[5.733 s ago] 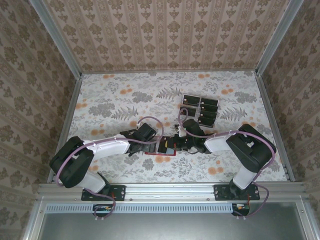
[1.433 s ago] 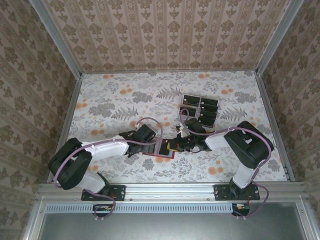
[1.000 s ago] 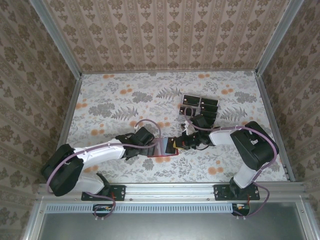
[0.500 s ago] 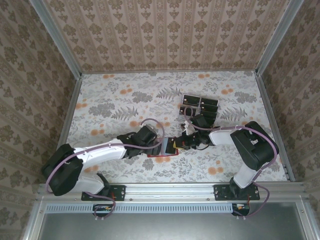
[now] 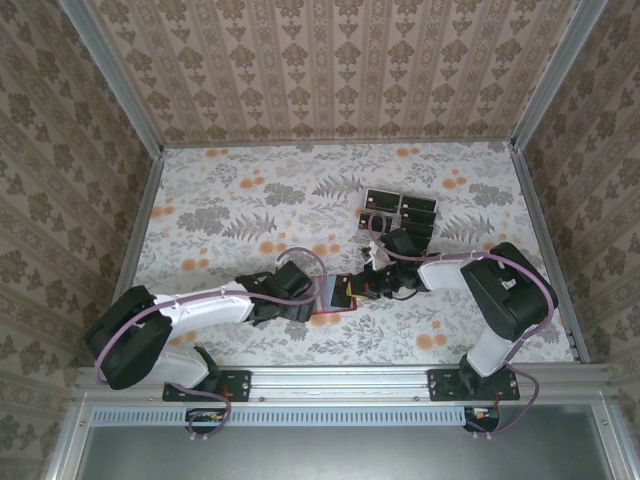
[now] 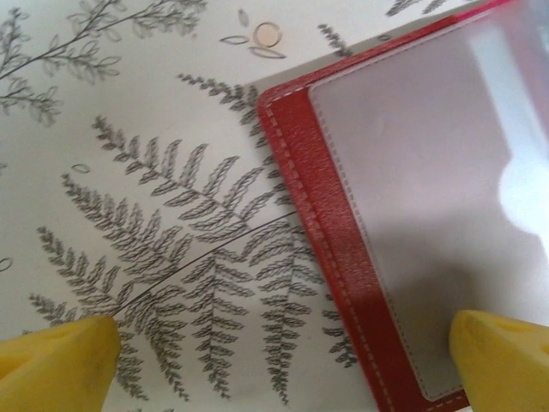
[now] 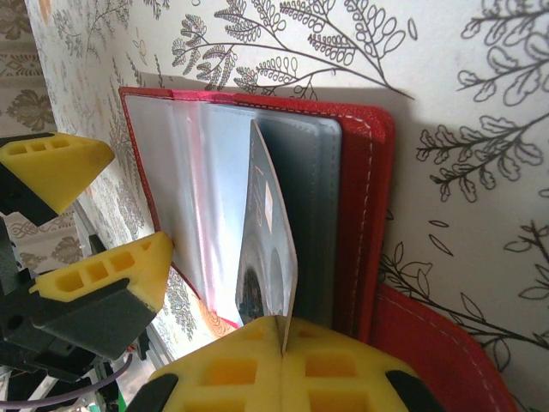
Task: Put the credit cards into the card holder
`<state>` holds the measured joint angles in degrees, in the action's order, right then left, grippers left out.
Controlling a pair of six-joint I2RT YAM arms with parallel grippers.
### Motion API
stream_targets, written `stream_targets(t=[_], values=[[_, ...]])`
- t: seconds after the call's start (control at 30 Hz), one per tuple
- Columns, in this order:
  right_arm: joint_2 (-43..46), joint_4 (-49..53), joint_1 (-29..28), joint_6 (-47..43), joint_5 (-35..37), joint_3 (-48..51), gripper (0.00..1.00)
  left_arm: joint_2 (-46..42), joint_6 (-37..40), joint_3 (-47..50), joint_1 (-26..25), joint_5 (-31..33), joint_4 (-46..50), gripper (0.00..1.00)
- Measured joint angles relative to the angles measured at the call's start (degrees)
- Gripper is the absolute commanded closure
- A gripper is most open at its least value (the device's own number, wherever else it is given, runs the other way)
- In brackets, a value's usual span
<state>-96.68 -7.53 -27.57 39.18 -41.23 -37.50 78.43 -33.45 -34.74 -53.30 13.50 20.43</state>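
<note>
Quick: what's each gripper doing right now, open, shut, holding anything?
Left gripper: open, gripping nothing, one finger over the card holder.
Right gripper: shut on a credit card.

You see the red card holder (image 5: pixel 330 309) lying open on the floral bench (image 5: pixel 220 215) between your two arms. Your left pincer (image 5: pixel 310 300) sits at its left edge, and your right pincer (image 5: pixel 358 288) at its right, with a dark card (image 5: pixel 343 291) at the tip. The other credit cards (image 5: pixel 400 214) lie clustered beyond the right arm.
</note>
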Motion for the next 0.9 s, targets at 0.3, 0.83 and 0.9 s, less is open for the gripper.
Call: stream_targets(t=[0.3,0.83,0.9], values=[[1.1,-1.6,0.0,1.5,-1.0,0.9,1.0,0.2,-0.4,0.0,1.6,0.7,0.6,0.0],[4.4,-9.0,-1.8,3.2,-4.5,1.1,1.0,0.4,-0.4,-0.2,3.2,1.3,0.6,0.0],[3.0,-10.2,-2.6,3.2,-4.8,1.0,1.0,0.4,-0.4,-0.2,3.2,1.3,0.6,0.0]])
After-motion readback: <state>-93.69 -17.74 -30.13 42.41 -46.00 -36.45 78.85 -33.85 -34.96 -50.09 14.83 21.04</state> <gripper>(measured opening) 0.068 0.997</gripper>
